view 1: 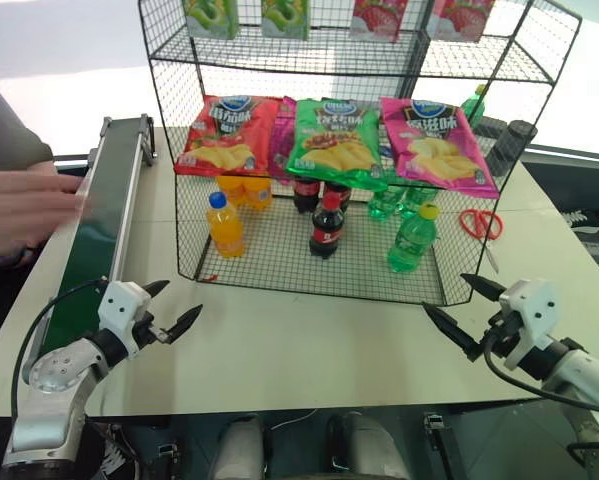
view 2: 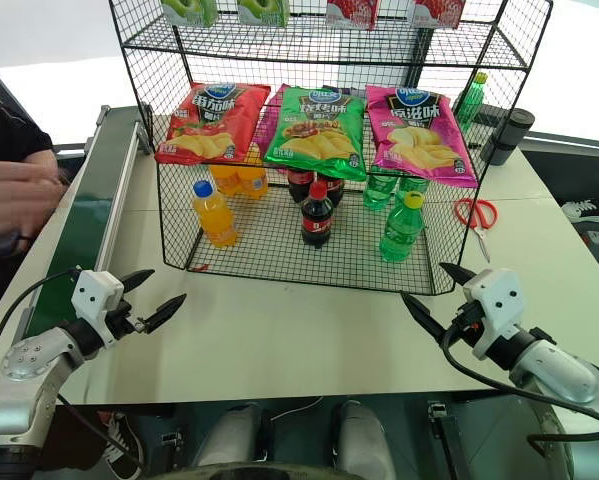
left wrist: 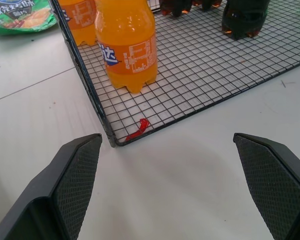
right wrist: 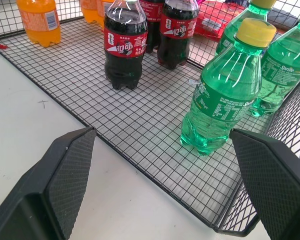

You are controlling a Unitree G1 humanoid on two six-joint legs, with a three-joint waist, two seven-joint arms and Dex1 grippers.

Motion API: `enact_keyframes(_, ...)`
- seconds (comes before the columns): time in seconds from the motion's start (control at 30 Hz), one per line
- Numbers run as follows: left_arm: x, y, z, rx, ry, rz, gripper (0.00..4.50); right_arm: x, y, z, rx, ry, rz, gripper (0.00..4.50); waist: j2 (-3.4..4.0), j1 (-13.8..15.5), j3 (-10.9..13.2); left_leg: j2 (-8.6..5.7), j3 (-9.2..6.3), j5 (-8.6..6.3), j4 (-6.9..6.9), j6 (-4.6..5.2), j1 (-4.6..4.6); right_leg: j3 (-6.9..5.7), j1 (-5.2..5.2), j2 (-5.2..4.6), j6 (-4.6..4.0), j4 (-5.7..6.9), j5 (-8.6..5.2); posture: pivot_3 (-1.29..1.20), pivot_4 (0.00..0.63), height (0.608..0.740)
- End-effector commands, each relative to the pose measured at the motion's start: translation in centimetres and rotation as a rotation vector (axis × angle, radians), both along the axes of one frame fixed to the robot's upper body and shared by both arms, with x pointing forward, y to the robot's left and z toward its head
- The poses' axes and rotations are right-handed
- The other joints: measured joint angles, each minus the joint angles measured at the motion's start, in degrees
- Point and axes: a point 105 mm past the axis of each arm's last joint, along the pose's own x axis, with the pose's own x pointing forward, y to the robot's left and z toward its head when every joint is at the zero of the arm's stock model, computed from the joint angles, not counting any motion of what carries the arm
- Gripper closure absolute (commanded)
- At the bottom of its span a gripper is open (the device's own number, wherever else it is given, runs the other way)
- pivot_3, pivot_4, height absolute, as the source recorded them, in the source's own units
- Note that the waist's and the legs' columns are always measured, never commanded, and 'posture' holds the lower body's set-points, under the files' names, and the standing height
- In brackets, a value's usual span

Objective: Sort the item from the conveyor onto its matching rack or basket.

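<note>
Right wrist view showed me the small clear-green plastic soda bottle with the yellow screw cap already standing upright on the bottom tier of the large black wire-grid rack, ahead of my right gripper, whose two black fingers were spread wide and held nothing. My left gripper hung equally wide and empty near the rack's opposite front corner, just in front of the orange-drink bottle. The long dark-green conveyor belt lay to my left, a person's hand at its edge. I judged the right arm clearly nearer the bottle.
</note>
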Motion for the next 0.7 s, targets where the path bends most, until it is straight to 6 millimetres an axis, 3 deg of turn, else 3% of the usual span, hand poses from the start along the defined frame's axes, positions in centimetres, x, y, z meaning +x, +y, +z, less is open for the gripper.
enact_keyframes(0.03,0.3,-0.4,1.0,0.006,-0.045,-0.013,0.00,0.0,-0.1,1.0,-0.015,-0.045,0.007,0.06,0.00,0.00,0.00,0.00,0.00,0.00,0.00,0.00,0.00,0.00,0.00,0.00,0.00,0.00,0.00,0.00,0.150,0.740)
enact_keyframes(0.7,0.5,-0.3,1.2,0.008,-0.052,-0.011,0.00,-0.4,-1.3,-0.9,-0.011,-0.039,0.008,0.06,0.00,0.00,0.00,0.01,0.01,0.00,0.00,0.00,0.02,0.01,0.01,0.04,0.00,0.02,0.00,0.00,0.150,0.740)
